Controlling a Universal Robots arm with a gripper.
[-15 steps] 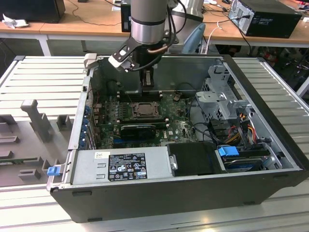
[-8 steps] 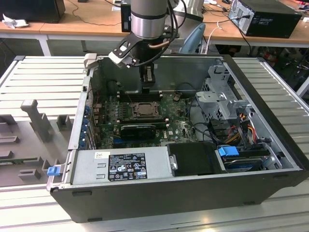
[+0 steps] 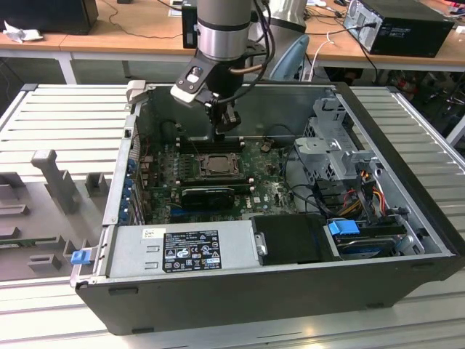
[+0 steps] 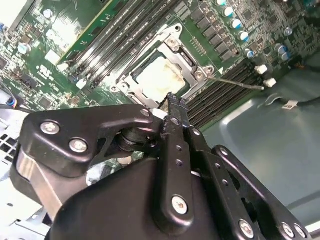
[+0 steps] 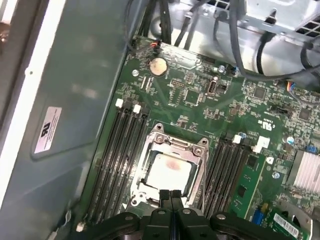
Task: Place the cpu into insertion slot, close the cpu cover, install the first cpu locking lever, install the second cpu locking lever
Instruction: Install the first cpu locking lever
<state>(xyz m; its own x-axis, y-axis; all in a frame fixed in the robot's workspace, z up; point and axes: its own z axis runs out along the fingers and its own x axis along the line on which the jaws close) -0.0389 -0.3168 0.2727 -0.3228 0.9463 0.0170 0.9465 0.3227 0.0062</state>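
Much of the green board [image 4: 55, 55] is hidden behind the black body of the gripper [image 4: 174, 100] in the second wrist view, and I cannot make out what lies under it. In the first wrist view the gripper's body is cut off by the picture edge, and its fingertips [image 5: 164, 196] cover the nearest edge of the socket [image 5: 145, 180]. In the exterior view the arm [image 3: 225, 29] is cut off above, and the socket's parts are too small to tell apart.

Gripper state: clenched. In both wrist views I see the two fingers pressed together with nothing between them.

Chip position: the chip [image 5: 170, 170] lies flat in the socket, its pale top marked by a faint smear. The cover [image 5: 177, 145], a metal frame, lies down around it, and the chip shows through the window. The gripper hangs over the socket's edge, beside the chip and not on it. I cannot tell whether the fingertips touch the frame.

Lever: in the second wrist view a thin metal lever [image 4: 235, 82] sticks out from one corner of the socket across the black memory slots [image 4: 220, 97]. I cannot tell whether it is latched.

Surroundings: the open computer case [image 3: 254, 291] lies on its side on a slatted table [image 3: 65, 116].
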